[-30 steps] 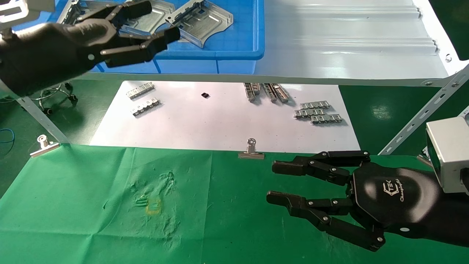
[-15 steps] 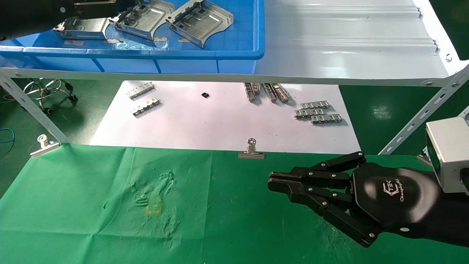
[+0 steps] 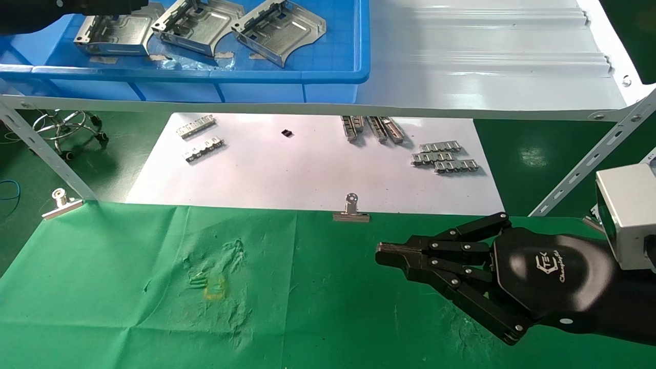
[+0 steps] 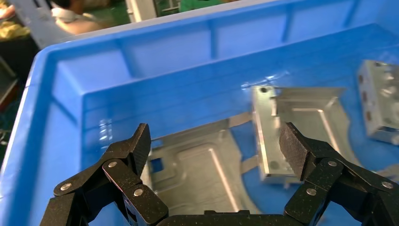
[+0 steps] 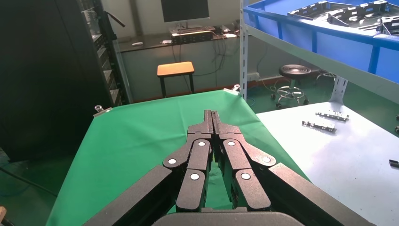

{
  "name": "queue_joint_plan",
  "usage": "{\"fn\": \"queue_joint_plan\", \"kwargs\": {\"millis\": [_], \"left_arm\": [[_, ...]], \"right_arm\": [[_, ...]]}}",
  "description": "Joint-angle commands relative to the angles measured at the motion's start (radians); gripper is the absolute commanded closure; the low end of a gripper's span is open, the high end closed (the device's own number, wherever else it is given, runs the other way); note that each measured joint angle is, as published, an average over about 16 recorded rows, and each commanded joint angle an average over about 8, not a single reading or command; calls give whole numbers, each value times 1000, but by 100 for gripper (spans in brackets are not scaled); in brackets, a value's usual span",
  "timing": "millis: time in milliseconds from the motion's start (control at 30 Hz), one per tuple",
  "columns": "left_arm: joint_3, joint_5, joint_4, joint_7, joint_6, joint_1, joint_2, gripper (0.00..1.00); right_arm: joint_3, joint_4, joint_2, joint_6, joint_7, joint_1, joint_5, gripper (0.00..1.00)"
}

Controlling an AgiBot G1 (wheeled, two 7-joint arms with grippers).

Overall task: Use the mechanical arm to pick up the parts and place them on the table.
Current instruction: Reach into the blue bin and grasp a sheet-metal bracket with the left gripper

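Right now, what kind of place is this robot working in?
Probably a factory workshop. A blue bin of metal parts sits on a shelf, and toothed strips lie on a white sheet.

The right mechanical arm (image 3: 387,254) is a glossy black hand with a white logo printed on its rounded shell, joined to a silver-grey box wrist. Its jointed black linkage fingers (image 5: 200,155) are pinned with small silver rivets. The left mechanical arm (image 4: 214,150) has matching riveted links ending in matte black, textured pads (image 4: 294,146).
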Motion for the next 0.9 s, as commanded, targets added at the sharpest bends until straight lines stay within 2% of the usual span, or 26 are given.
{"fn": "queue_joint_plan", "kwargs": {"millis": [33, 67, 133, 233, 333, 400, 500, 900], "left_arm": [[10, 20, 28, -9, -22, -14, 6, 2], [13, 25, 36, -12, -31, -17, 8, 4], [17, 33, 52, -14, -48, -20, 11, 18], [21, 42, 69, -15, -69, -23, 16, 47], [25, 50, 84, -16, -86, -25, 23, 80], [28, 54, 93, -16, -97, -26, 28, 91], [32, 61, 106, -16, -110, -28, 33, 100], [41, 76, 145, -7, -133, -27, 43, 100]], "right_arm": [[0, 0, 0, 0, 0, 0, 0, 100], [0, 0, 0, 0, 0, 0, 0, 100], [0, 0, 0, 0, 0, 0, 0, 100], [0, 0, 0, 0, 0, 0, 0, 100], [0, 0, 0, 0, 0, 0, 0, 100], [0, 0, 0, 0, 0, 0, 0, 100], [0, 0, 0, 0, 0, 0, 0, 100], [0, 0, 0, 0, 0, 0, 0, 100]]}}
